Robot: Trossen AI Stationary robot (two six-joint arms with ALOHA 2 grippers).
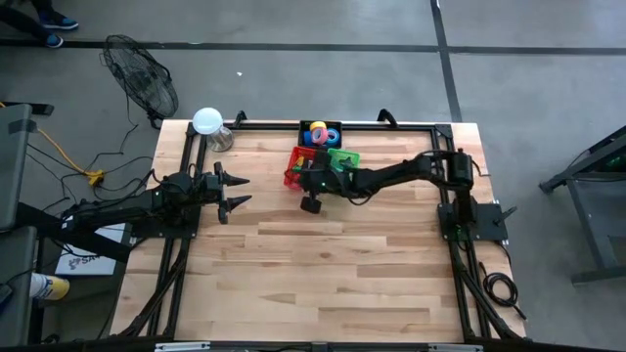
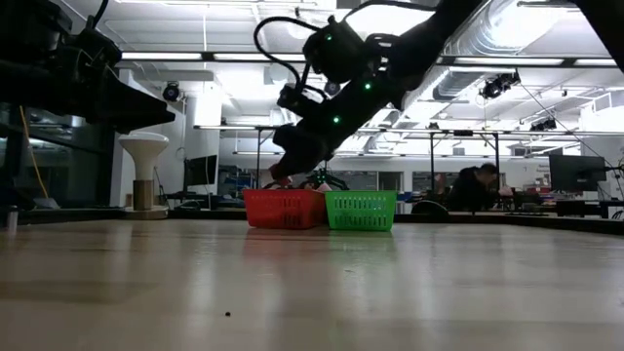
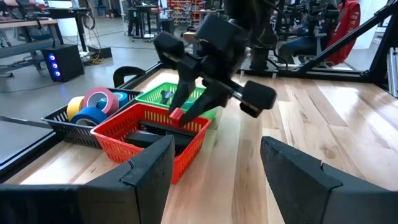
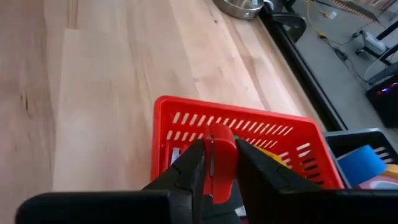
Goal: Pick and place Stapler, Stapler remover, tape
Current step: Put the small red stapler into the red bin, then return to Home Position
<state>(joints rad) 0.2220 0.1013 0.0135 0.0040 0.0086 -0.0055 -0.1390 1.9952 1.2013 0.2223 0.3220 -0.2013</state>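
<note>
Right wrist view: my right end effector grips a small red piece over the red basket. The stapler lies inside; tape fills the black tray. Left end effector waits open.

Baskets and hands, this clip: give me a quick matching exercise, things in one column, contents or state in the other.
Things:
1. red basket
2. black basket
3. left hand
4. right hand

States:
A. open, holding nothing
B. holds the tape rolls
C. closed on a small red piece
D. holds a long black object

Pairs: 1-D, 2-B, 3-A, 4-C
</note>
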